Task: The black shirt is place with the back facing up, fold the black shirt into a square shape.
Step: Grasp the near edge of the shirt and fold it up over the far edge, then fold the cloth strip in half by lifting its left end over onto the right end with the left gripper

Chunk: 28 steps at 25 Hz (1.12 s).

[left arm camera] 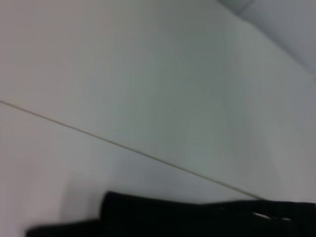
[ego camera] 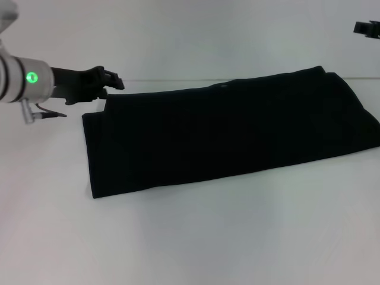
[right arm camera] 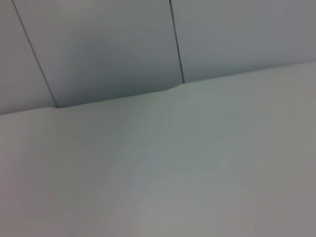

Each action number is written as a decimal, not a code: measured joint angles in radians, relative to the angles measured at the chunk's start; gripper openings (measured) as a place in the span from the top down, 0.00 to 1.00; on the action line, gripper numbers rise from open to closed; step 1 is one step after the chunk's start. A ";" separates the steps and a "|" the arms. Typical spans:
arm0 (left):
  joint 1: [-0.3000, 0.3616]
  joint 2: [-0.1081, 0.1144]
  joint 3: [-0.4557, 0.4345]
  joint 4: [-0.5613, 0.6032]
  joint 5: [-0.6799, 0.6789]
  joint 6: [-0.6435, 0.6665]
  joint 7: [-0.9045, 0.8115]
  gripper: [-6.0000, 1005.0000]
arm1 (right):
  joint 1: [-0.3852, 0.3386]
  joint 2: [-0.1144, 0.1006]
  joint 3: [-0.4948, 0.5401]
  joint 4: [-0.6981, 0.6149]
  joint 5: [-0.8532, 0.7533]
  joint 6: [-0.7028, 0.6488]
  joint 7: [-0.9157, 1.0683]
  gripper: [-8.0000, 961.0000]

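From my remote station, I note the large soft black fabric shirt [ego camera: 231, 133] lying flat on the plain white desk [ego camera: 190, 237], folded into a long band. No lettering shows on its upper face. The band runs from about 8 o'clock of the head view's centre, where its short edge ends squarely, up toward 3 o'clock, where it reaches the picture's edge. Its far long edge carries a small pale mark near 12 o'clock of the band.

The left claw [ego camera: 114, 82], black and mounted on a pale arm with a green light, sits at about 10 o'clock in the head view. It is just beside the far left corner of the shirt. I cannot tell whether it touches the cloth. Its fingers stand partly open, with nothing seen between them. I cannot confirm a grip on the cloth.

In the left wrist view, the black shirt [left arm camera: 197, 219] shows as a dark strip along one border, with white desk [left arm camera: 148, 89] and a thin seam line beyond it.

The right claw [ego camera: 367, 28] shows only as a small black part at about 2 o'clock in the head view, well apart from the shirt. I cannot tell how its fingers stand. The right wrist view shows only pale desk [right arm camera: 173, 173] and panelled wall [right arm camera: 108, 49].
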 joint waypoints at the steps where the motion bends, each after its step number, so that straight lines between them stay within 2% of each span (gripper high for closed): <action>1: 0.023 0.004 -0.012 0.008 -0.051 0.037 0.025 0.61 | -0.025 0.001 0.020 -0.030 0.022 -0.054 -0.010 0.60; 4: 0.100 0.022 -0.109 -0.036 -0.273 0.209 0.179 0.56 | -0.135 0.014 0.063 -0.099 0.171 -0.254 -0.095 0.34; 6: 0.138 0.033 -0.198 -0.095 -0.351 0.320 0.247 0.56 | -0.208 0.019 0.089 -0.105 0.311 -0.375 -0.184 0.26; 9: 0.150 0.037 -0.234 -0.116 -0.361 0.356 0.260 0.56 | -0.311 0.019 0.146 -0.051 0.516 -0.566 -0.325 0.14; 10: 0.196 0.037 -0.322 -0.164 -0.364 0.449 0.275 0.56 | -0.341 0.020 0.171 -0.022 0.567 -0.629 -0.365 0.13; 12: 0.212 0.033 -0.334 -0.171 -0.364 0.469 0.271 0.56 | -0.386 0.019 0.227 0.047 0.651 -0.755 -0.434 0.13; 15: 0.269 0.014 -0.360 -0.190 -0.361 0.524 0.213 0.56 | -0.434 0.019 0.317 0.132 0.717 -0.925 -0.489 0.12; 16: 0.280 0.009 -0.361 -0.194 -0.354 0.527 0.194 0.56 | -0.452 0.021 0.375 0.164 0.732 -1.016 -0.504 0.12; 21: 0.325 -0.010 -0.363 -0.198 -0.308 0.510 0.111 0.56 | -0.464 0.035 0.473 0.185 0.738 -1.127 -0.500 0.11; 28: 0.371 -0.031 -0.366 -0.200 -0.271 0.453 0.019 0.55 | -0.446 0.039 0.484 0.187 0.730 -1.102 -0.494 0.11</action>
